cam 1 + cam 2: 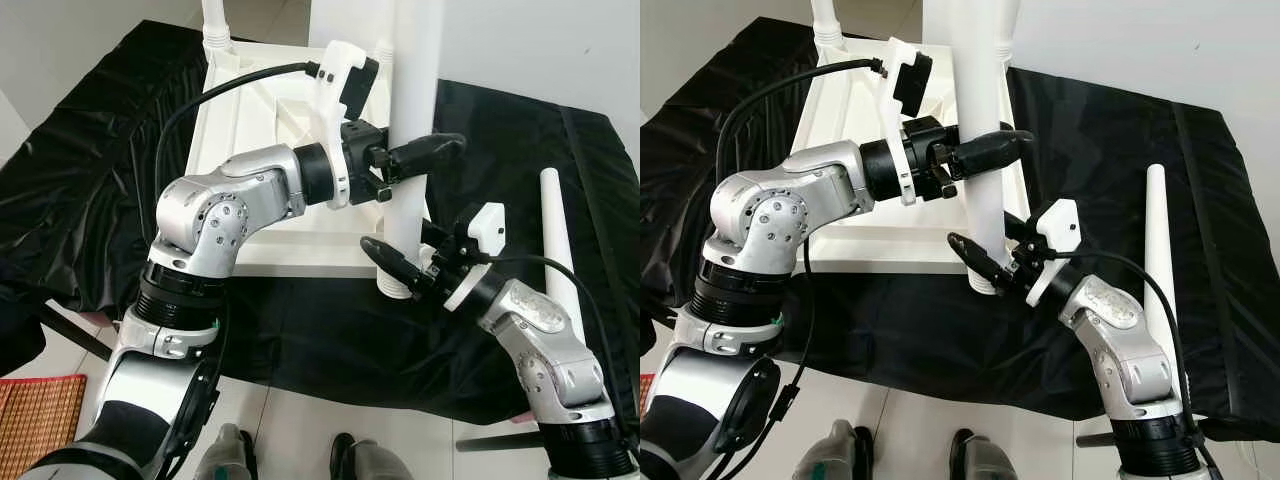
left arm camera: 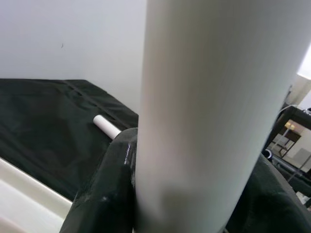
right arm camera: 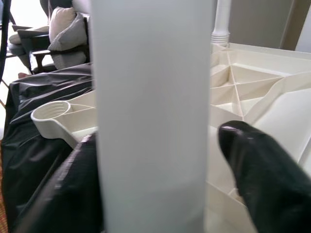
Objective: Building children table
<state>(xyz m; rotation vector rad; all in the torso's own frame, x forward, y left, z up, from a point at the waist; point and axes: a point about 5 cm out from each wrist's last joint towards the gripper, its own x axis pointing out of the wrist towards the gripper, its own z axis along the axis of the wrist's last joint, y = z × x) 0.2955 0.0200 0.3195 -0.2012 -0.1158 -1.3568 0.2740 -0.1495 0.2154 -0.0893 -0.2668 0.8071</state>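
Tabletop (image 1: 255,130): white plastic, lying underside up on the surface (image 1: 80,180), which is draped in black sheeting. Ribbed triangular cells show on its underside. It occupies the left-centre of the surface, reaching toward the far edge.

Upright leg (image 1: 975,150): white tube, held vertically at the tabletop's near right corner, its ribbed lower end in the air above the corner socket. It is not seated.

Left gripper (image 1: 425,155): at mid-height on the upright leg, reaching in from the left. Its jaws are closed around the tube; one black finger (image 2: 104,194) lies against the leg's side in the left wrist view.

Right gripper (image 1: 980,262): low on the same leg, just above its ribbed end, reaching in from the near right. Its jaws are open around the tube, with a gap between one finger and the tube in the right wrist view.

Far leg (image 1: 214,25): white, standing upright at the tabletop's far left corner.

Second far leg (image 3: 222,22): upright at the far right corner, behind the held tube.

Empty socket (image 3: 51,114): round, ribbed, at another tabletop corner, with nothing in it.

Loose leg (image 1: 1160,250): white tapered tube, lying flat on the black sheeting near the right edge of the surface, well apart from the tabletop.
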